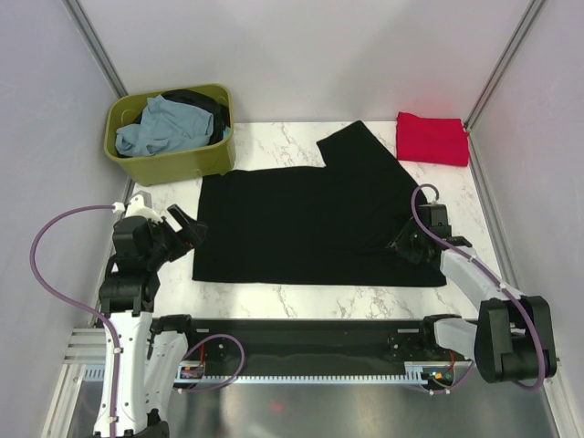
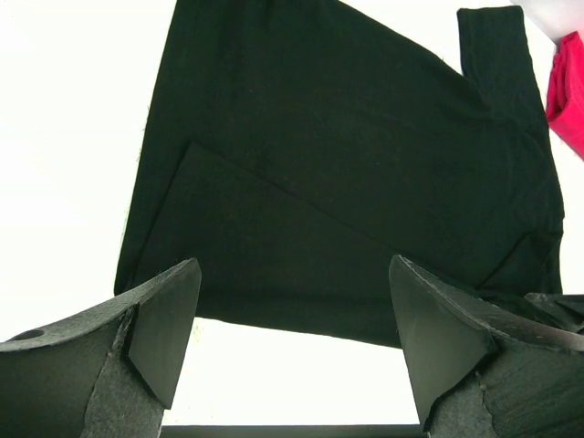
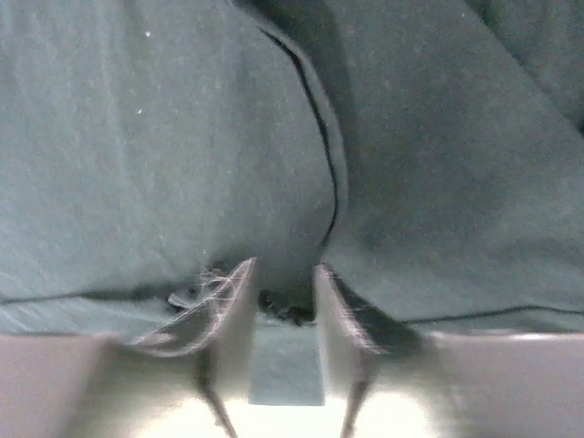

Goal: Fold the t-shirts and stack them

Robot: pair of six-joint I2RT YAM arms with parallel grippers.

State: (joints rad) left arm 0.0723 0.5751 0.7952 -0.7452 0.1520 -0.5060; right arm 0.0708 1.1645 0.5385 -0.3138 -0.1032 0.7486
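Observation:
A large black t-shirt (image 1: 310, 219) lies spread flat on the marble table, one sleeve pointing to the far side. It covers much of the left wrist view (image 2: 347, 164) and fills the right wrist view (image 3: 137, 137). My right gripper (image 1: 406, 245) sits on the shirt's right edge; in its wrist view the gripper (image 3: 285, 283) is closed to a narrow gap with a fold of black cloth between its fingers. My left gripper (image 1: 187, 228) is open and empty just off the shirt's left edge, also in its own view (image 2: 292, 328). A folded red t-shirt (image 1: 432, 138) lies at the far right.
An olive-green tub (image 1: 182, 164) stands at the far left, holding a pale blue-grey shirt (image 1: 164, 128) and a dark one (image 1: 205, 102). The red shirt also shows in the left wrist view (image 2: 570, 91). Grey walls enclose the table on three sides.

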